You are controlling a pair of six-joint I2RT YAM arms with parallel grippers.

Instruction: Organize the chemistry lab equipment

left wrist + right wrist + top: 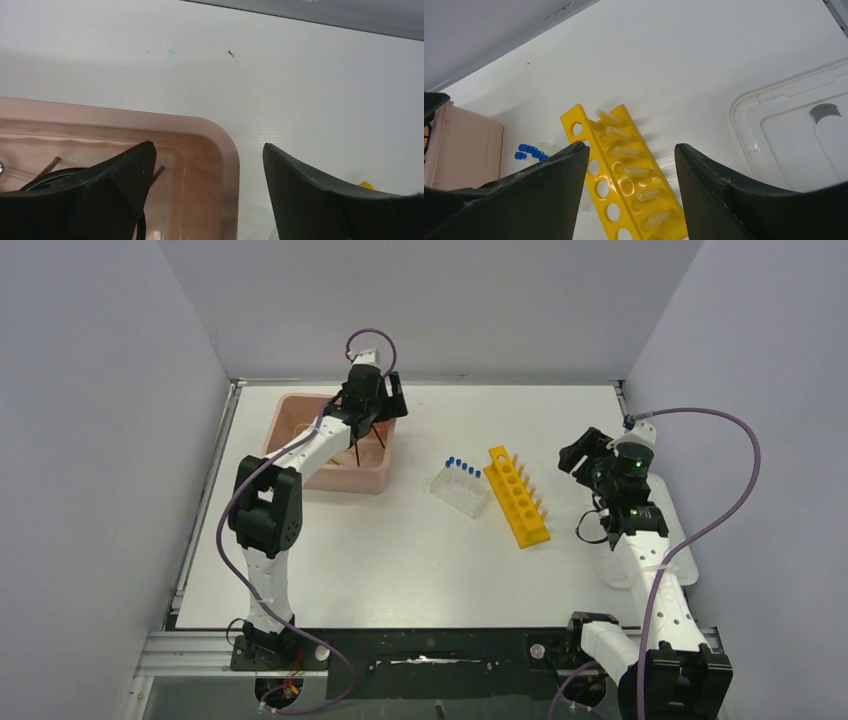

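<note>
My left gripper (372, 408) hangs open over the far right corner of the pink tub (335, 448). In the left wrist view the left gripper (206, 146) straddles the tub's rim (222, 142). A black wire ring (47, 176) and a thin stick (158, 172) lie inside the tub, partly hidden under my left finger. The clear tube rack (462, 490) holds blue-capped tubes (463, 467) at mid table. The yellow holed rack (517, 496) lies beside it. My right gripper (590, 455) is open and empty, just right of the yellow rack (611, 179), which holds several clear tubes (629, 151).
A white lid (682, 552) lies at the right edge under my right arm, and in the right wrist view (794, 130) a grey piece (824, 111) rests on it. Walls close the table on the left, back and right.
</note>
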